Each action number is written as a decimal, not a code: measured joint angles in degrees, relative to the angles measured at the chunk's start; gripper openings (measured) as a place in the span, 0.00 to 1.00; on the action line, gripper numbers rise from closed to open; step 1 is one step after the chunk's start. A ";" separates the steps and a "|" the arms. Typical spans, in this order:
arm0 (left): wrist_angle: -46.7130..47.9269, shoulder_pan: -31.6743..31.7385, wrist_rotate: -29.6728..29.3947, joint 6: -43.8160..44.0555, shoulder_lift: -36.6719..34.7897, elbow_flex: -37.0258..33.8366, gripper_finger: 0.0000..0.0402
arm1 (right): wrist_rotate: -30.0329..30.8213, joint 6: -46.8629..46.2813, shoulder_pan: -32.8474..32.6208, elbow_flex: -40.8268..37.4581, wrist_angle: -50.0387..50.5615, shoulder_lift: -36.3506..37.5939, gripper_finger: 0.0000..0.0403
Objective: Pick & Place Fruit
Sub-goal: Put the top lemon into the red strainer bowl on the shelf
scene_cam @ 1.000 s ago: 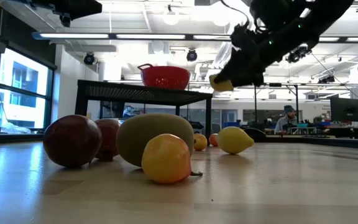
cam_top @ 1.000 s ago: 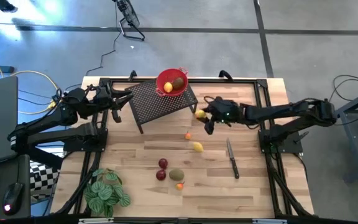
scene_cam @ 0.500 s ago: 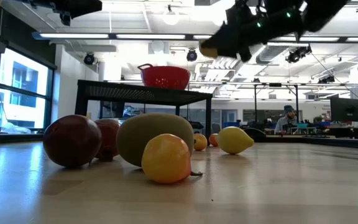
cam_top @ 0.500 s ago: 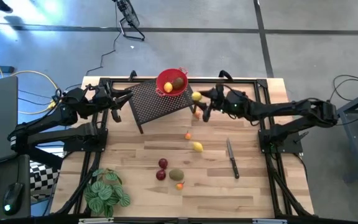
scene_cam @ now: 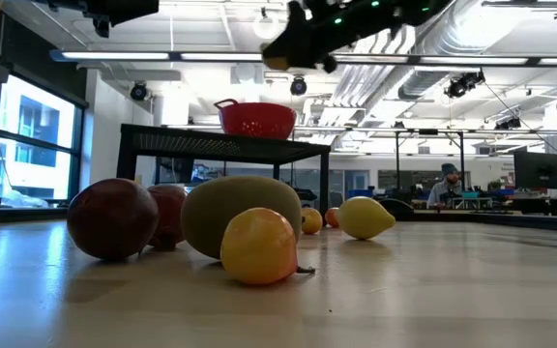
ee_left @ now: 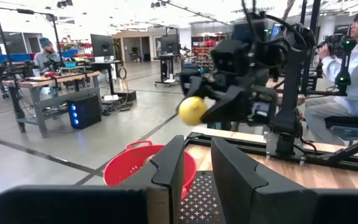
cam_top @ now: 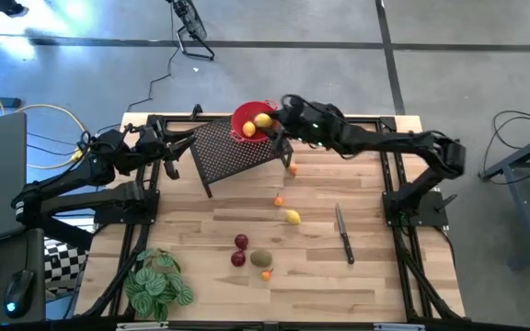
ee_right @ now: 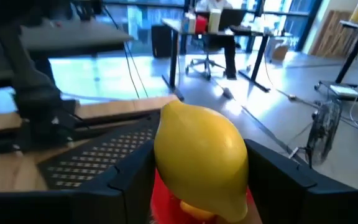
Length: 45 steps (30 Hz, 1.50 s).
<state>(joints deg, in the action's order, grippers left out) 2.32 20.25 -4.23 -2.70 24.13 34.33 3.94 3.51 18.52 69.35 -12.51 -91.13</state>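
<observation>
While above bowl rim: lemon.

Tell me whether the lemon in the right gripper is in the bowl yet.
Not yet. The right gripper holds the lemon above the red bowl, shut on it; the left wrist view shows air beneath it.

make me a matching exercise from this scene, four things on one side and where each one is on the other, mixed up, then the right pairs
Things:
1. lemon
2. red mesh bowl
3. knife
4. leafy plant

Places:
A. near left corner of the table
B. on the black mesh stand
C. held in the right gripper over the bowl
D. flat on the table, right of the loose fruit

Pairs: 1-C, 2-B, 3-D, 4-A
</observation>
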 joint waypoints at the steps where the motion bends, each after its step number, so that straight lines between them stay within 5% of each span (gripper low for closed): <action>1: 0.21 -0.01 0.01 -0.03 0.01 0.00 0.19 | -0.05 0.55 0.38 1.75 1.15 -1.47 0.52; 13: 0.86 0.00 0.02 -1.53 0.01 0.00 0.19 | -2.95 1.31 3.26 17.37 10.75 -14.18 0.52; 45: 0.82 0.00 0.07 -1.51 0.01 0.00 0.19 | -5.42 0.80 7.52 18.13 10.51 -19.80 0.53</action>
<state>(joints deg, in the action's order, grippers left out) 3.14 20.25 -4.16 -4.21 24.14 34.33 -1.48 4.32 26.04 87.48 -2.00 -110.93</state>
